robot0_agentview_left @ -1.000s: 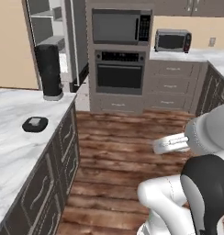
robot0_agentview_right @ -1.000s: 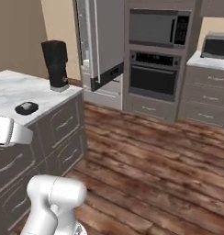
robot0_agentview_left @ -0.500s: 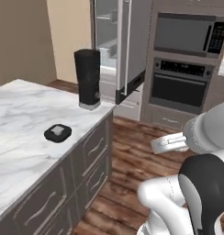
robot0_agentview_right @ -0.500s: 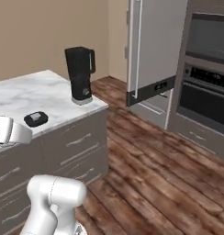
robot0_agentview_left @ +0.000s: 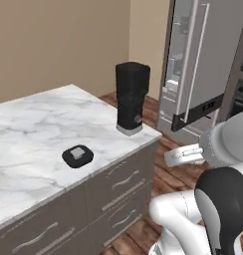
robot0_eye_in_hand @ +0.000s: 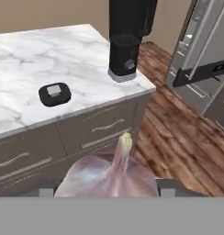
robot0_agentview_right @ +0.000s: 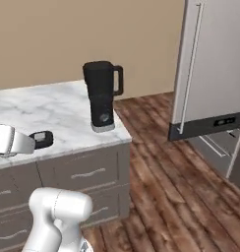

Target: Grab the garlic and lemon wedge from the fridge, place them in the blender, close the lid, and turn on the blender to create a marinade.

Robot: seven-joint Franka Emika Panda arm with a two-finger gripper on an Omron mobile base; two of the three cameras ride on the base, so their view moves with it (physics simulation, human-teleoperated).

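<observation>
Filling the bottom of your hand view, the garlic [robot0_eye_in_hand: 114, 174] sits pinched between the two tips of the gripper [robot0_eye_in_hand: 104, 190], its pointed top aimed up at the counter's drawer fronts; the jaws are closed on the bulb, not spread free. Beyond it you see the marble counter [robot0_eye_in_hand: 36, 59] with the lid [robot0_eye_in_hand: 54, 93] lying flat on it, grey cap up, well apart from the blender [robot0_eye_in_hand: 128, 36]. The blender stands upright near the counter's corner, jug open at the top, with its knob facing you. In the left base view the lid [robot0_agentview_left: 77, 156] lies nearer you than the blender [robot0_agentview_left: 131, 97]. To the right stands the fridge [robot0_agentview_left: 203, 69], its door [robot0_agentview_right: 215, 69] swung open over the wood floor [robot0_agentview_right: 161, 167].
</observation>
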